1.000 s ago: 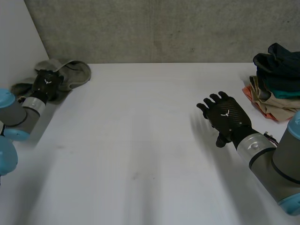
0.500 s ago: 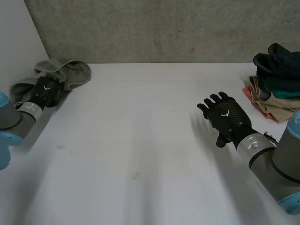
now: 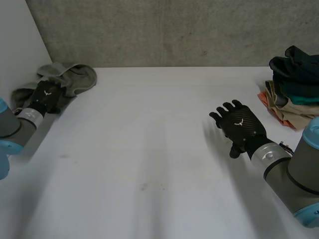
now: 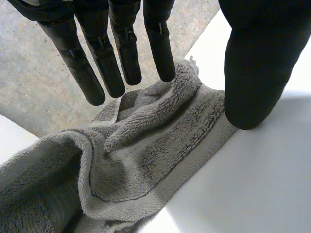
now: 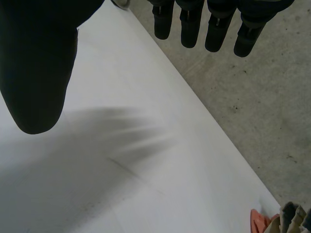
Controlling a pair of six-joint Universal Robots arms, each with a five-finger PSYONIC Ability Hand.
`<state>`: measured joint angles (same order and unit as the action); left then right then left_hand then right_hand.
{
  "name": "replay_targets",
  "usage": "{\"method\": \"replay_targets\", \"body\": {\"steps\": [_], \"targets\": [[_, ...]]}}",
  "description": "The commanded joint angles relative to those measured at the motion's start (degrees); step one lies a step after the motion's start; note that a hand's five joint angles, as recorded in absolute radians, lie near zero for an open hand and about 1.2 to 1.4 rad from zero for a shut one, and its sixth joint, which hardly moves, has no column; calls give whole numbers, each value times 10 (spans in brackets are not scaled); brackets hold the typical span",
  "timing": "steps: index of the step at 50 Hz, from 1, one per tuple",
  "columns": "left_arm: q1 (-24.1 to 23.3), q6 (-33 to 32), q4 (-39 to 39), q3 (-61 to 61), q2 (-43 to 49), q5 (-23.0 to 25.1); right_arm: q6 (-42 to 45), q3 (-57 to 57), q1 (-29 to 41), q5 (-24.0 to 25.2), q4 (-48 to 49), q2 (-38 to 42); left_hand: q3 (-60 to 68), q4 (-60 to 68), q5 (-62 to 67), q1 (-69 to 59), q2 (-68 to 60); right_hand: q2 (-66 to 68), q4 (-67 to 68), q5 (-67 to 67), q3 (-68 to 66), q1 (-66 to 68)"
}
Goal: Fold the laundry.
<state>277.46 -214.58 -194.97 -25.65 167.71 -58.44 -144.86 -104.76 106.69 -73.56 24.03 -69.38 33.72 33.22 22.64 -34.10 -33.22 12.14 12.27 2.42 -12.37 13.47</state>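
Observation:
A crumpled grey towel [image 3: 72, 78] lies bunched at the table's far left corner. My left hand [image 3: 46, 96] rests over its near edge. In the left wrist view the fingers [image 4: 121, 53] are straight and spread above the towel [image 4: 146, 145], with the thumb apart and no cloth pinched. My right hand [image 3: 240, 125] hovers over the bare white table [image 3: 149, 149] right of centre. Its fingers [image 5: 189, 24] are straight and its thumb is wide, with nothing in it.
A stack of folded clothes [image 3: 291, 92], dark on top with tan and orange below, stands at the table's far right edge. A white panel [image 3: 20, 45] runs along the left side, and a concrete wall stands behind.
My left hand has slid a little back along the towel toward the near left, and its fingers have loosened. The right hand has stayed in place.

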Motion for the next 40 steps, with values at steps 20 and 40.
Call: {"method": "replay_targets", "body": {"steps": [20,40], "targets": [[1,-22,-35,-12,3,0,0,2,-3,0,1,7,26,31,36,-22,-31,-21,-23,-24,24,-35],[1,-22,-60,29,25,-6,14,1,-2,-1,0,13,91,96,102,-87,-96,-21,-23,-24,24,-35]]}}
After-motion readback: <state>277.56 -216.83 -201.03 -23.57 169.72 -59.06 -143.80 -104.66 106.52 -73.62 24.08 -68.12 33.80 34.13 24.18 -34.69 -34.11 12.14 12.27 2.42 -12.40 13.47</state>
